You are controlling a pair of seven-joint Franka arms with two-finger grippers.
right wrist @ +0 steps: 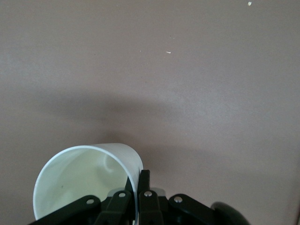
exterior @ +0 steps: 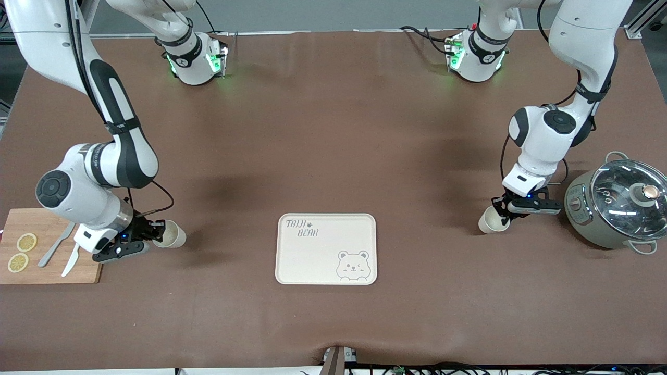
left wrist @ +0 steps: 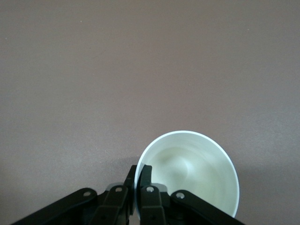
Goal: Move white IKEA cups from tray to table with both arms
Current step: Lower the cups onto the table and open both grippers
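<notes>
Two words in grey letters on the cream tray (exterior: 292, 271), above a bear face

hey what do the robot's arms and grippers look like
Both arms, left arm and right arm, are glossy white jointed shells with black joint bands and trailing black cables. Bases glow green. The left gripper and right gripper are black, two-fingered, with small blue lights.

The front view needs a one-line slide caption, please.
Each gripper, left and right, pinches a cup's rim either side of the tray.
</notes>
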